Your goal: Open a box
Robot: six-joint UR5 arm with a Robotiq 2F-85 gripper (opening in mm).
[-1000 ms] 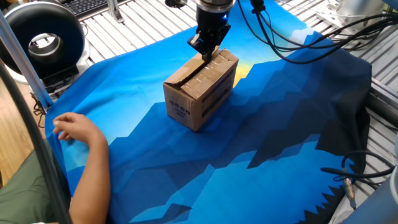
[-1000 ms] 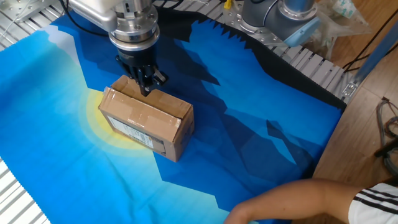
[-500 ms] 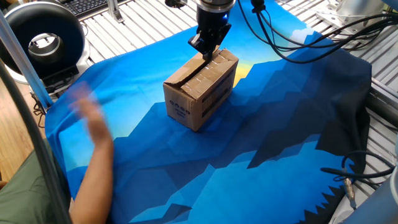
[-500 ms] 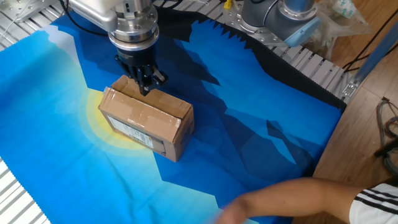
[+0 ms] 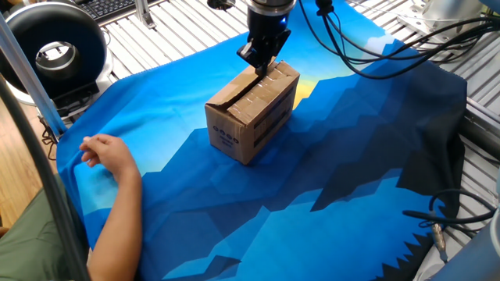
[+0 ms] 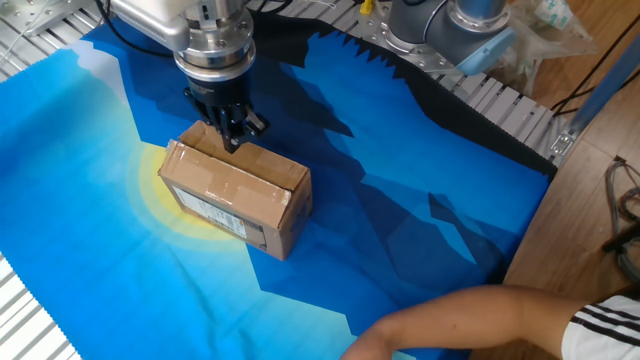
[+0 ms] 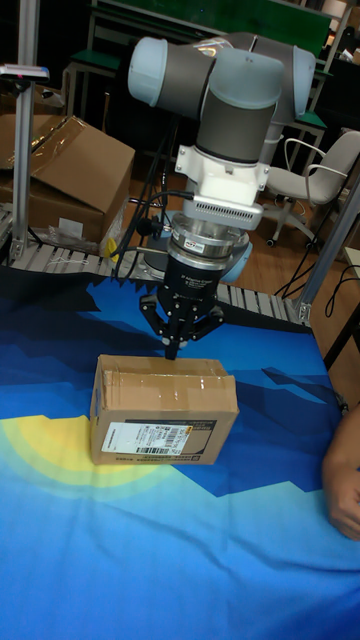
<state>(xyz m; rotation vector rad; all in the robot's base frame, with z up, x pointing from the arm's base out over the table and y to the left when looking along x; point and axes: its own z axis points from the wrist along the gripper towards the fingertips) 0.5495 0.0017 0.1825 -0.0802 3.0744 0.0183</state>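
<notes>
The box [image 5: 254, 105] is a small brown cardboard carton that stands on the blue cloth [image 5: 328, 179], its top flaps parted by an open gap along the seam. It also shows in the other fixed view as box [image 6: 235, 195] and in the tall view as box [image 7: 165, 405], label side facing front. My gripper [image 5: 260, 69] points straight down, its fingers drawn together to a point that is at the top of the box near its middle seam. The same gripper [image 6: 233, 143] and gripper [image 7: 171, 350] look shut, with nothing visibly pinched.
A person's hand [image 5: 105, 152] rests on the cloth left of the box; the person's forearm [image 6: 470, 320] and hand [image 7: 345, 480] lie at the cloth's edge. A black round device [image 5: 51, 47] sits at the back left. Cables [image 5: 437, 218] trail at the right. A big carton [image 7: 70, 175] stands behind the table.
The person's hand lifted and swung over the cloth, then settled back down near where it was. My gripper and the box have not moved.
</notes>
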